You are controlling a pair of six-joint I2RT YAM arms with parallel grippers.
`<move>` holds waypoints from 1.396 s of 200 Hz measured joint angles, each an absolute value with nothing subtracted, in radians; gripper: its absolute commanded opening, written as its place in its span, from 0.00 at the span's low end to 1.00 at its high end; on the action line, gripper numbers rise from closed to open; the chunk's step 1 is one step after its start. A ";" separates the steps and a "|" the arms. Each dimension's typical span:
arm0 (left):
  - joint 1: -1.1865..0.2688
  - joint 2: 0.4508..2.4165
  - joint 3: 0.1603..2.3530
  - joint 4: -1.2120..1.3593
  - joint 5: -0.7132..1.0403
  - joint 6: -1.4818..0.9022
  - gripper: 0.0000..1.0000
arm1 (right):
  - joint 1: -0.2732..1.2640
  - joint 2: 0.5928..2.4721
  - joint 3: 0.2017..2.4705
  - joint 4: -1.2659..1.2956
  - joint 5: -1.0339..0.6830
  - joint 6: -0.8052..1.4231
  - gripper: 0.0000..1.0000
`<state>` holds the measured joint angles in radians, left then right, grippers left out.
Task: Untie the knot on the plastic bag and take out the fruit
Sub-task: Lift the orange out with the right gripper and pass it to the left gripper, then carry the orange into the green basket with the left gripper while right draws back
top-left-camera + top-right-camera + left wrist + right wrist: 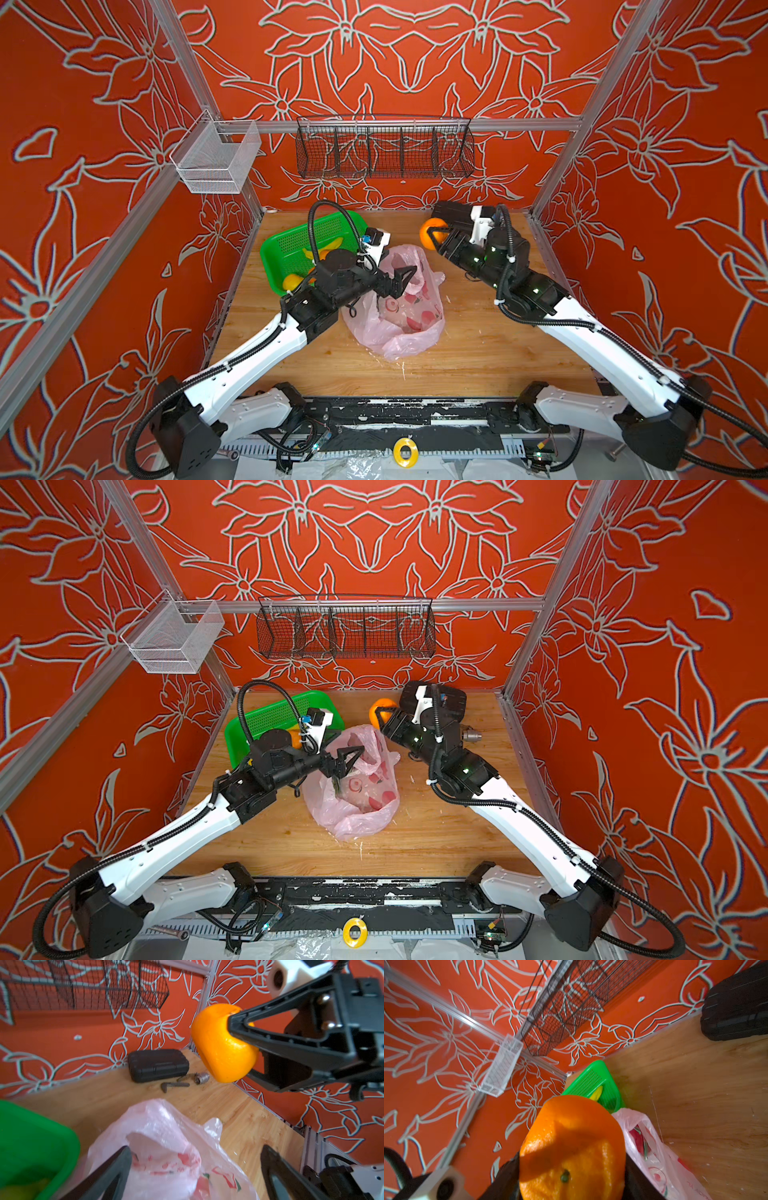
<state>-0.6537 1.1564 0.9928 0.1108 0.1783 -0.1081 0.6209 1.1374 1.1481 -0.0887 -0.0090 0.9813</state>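
The pale pink plastic bag [399, 316] [357, 808] lies crumpled on the wooden table with its mouth slack. The knot is out of view. My left gripper [405, 282] [195, 1148] hovers just above the bag, open, its fingers [122, 1159] wide apart and holding nothing. Behind the bag and raised off the table, my right gripper [434, 237] [572, 1159] is shut on an orange fruit [428, 229] [220, 1043] [571, 1136]. More fruit lies in the green basket: a yellow one [291, 281] and an orange one [296, 739].
The green basket [286, 245] stands at the back left and also holds a banana [332, 245]. A black case [158, 1065] and small metal tools [176, 1084] lie at the back right. A black wire basket [384, 151] and a white mesh basket [216, 160] hang on the rail.
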 measured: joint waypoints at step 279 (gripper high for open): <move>-0.714 1.567 1.350 0.347 0.141 -0.080 0.58 | 0.562 1.088 1.012 0.205 -0.116 1.258 0.86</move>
